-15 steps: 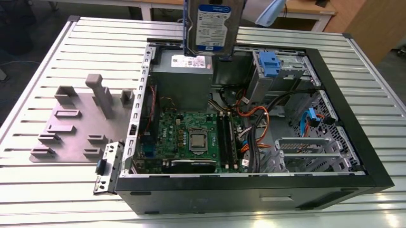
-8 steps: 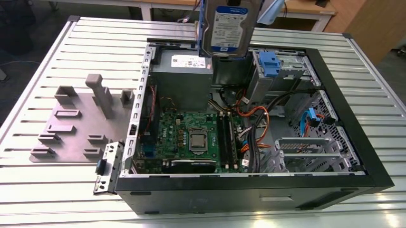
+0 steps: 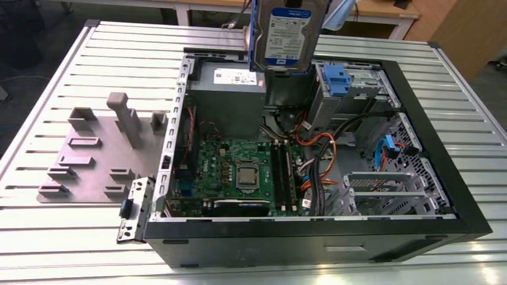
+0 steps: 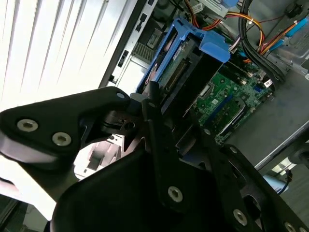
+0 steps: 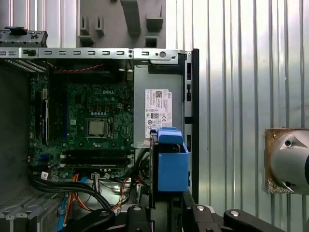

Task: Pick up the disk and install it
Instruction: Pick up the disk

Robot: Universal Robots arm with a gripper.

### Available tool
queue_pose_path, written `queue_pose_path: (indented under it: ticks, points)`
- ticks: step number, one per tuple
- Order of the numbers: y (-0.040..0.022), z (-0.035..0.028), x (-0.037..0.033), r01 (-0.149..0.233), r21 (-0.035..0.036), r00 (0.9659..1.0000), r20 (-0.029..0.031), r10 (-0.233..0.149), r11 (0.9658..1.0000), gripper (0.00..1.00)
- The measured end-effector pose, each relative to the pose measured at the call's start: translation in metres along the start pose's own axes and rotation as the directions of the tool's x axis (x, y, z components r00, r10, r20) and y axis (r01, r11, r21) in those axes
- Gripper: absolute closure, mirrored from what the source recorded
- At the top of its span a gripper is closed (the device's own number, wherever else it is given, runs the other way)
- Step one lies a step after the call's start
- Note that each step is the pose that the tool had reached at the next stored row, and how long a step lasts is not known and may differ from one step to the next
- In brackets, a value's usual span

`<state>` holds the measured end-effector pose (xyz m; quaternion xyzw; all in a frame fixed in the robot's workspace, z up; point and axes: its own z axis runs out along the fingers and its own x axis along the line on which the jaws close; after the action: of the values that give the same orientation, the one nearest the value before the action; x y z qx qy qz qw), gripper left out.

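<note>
Gripper (image 4: 176, 116) clamped on the disk (image 3: 283, 32), which hangs upright in the air above the far end of the open computer case (image 3: 455, 196), its label facing the exterior view. In the first wrist view the disk's blue end sits just beside the grey power supply (image 5: 157, 113). The case lies on the slatted desk (image 3: 71, 237) with its motherboard (image 3: 237, 169) exposed.
</note>
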<state>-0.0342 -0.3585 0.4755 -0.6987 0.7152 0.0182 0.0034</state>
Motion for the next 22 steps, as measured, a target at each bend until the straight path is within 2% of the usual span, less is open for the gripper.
queue_pose_path:
  ticks: [22]
  points:
    - [-0.0014,-0.002,0.0639,-0.001,0.0,1.0,0.0,0.001,1.0,0.65]
